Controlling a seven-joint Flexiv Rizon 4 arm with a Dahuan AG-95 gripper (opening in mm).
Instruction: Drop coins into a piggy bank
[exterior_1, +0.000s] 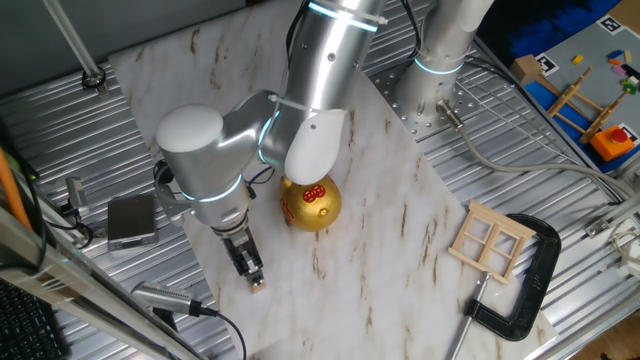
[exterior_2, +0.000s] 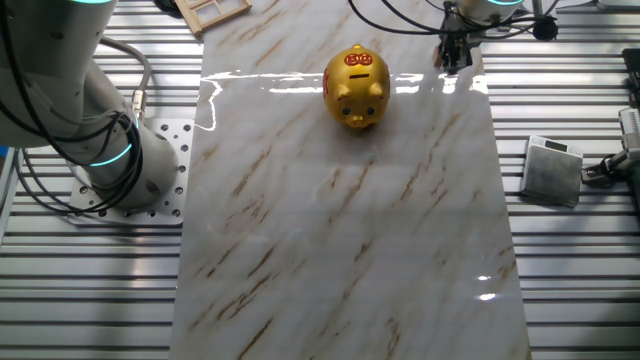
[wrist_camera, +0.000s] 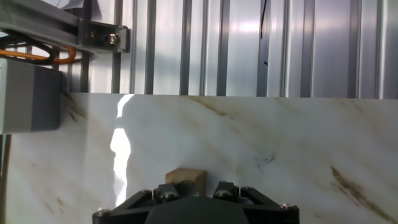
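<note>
One fixed view: gripper (exterior_1: 255, 276) is down low over the marble slab (exterior_1: 400, 240) on the bench (exterior_1: 60, 130), near the slab's front-left edge. Small tan coin (exterior_1: 259, 285) sits right at the fingertips, on or just above the slab; can't tell which. Gold piggy bank (exterior_1: 310, 203) stands upright on the slab, apart from the gripper, partly hidden by the arm's white elbow (exterior_1: 312, 150). Wooden window frame (exterior_1: 490, 243) lies at the slab's right edge, black C-clamp (exterior_1: 530, 285) just beside it. Grey box (exterior_1: 132, 220) sits on the ribbed bench left of the arm.

Other fixed view: piggy bank (exterior_2: 357, 86) is near the far end of the slab (exterior_2: 340, 250), red patch on top, snout toward camera. Gripper (exterior_2: 455, 50) comes down at the far right corner, well right of the pig. Coin not resolvable here. Grey box (exterior_2: 552, 170) is off the slab to the right.

Hand view: coin (wrist_camera: 185, 183) shows as a squarish tan block right at the gripper (wrist_camera: 194, 194) body, slab (wrist_camera: 280, 149) behind it. Fingers are partly visible, but I can't tell if the jaws are clenched on the coin or released.
</note>
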